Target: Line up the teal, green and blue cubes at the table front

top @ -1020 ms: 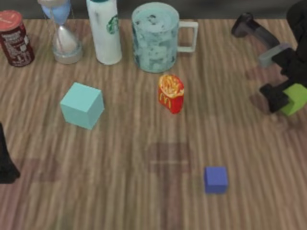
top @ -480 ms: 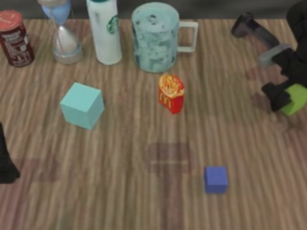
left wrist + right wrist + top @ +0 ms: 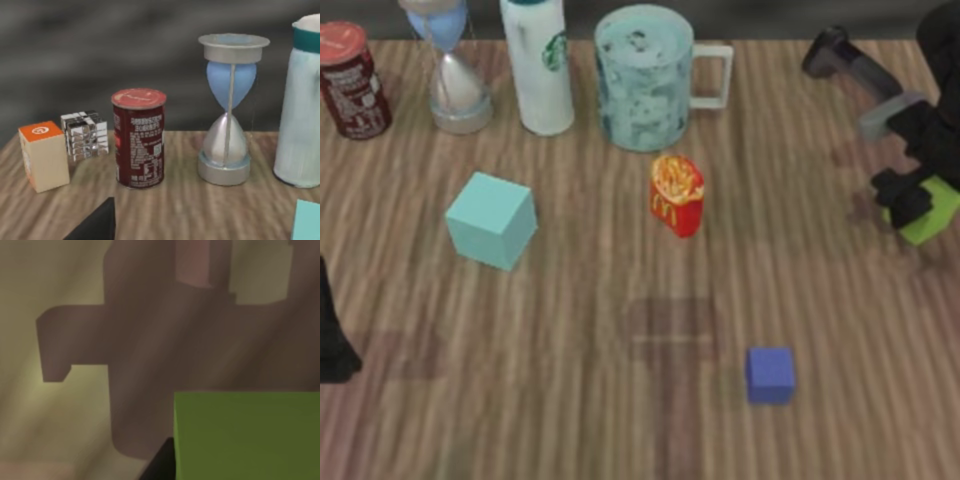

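Gripping the green cube [image 3: 932, 212] at the counter's [image 3: 620, 420] right edge, my right claw [image 3: 910, 200] is closed on its sides. My left arm sits parked at the left edge; its claw's opening I cannot tell. Left of centre rests the teal cube [image 3: 491, 219], well apart from the blue cube [image 3: 769, 374] nearer the front.

the table [image 3: 620, 440] is brown, streaky wood grain. along its far edge stand a red can [image 3: 352, 80], an hourglass [image 3: 455, 75], a white bottle [image 3: 538, 65] and a speckled mug [image 3: 645, 78]. mid-table sit a teal cube [image 3: 491, 220], a fries box [image 3: 677, 194] and a blue cube [image 3: 770, 375].
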Tool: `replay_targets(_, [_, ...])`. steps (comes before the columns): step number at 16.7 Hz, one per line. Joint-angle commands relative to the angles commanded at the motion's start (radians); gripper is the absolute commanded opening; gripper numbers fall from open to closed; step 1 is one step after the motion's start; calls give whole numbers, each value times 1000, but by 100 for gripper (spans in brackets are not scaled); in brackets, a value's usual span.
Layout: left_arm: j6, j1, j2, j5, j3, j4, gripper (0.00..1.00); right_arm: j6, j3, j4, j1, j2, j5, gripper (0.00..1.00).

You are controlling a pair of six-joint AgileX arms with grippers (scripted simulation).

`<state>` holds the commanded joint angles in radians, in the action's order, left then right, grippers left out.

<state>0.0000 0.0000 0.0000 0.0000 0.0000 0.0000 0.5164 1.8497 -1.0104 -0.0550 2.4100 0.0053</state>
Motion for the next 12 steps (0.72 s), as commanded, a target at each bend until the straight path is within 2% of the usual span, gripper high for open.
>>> replay_targets(8, [0, 0, 0, 0, 0, 0, 100, -7, 6, -14, -2, -25, -9, 0])
replay_targets(12, [0, 0, 0, 0, 0, 0, 100, -3, 86, -117, -8, -46, -10, 0])
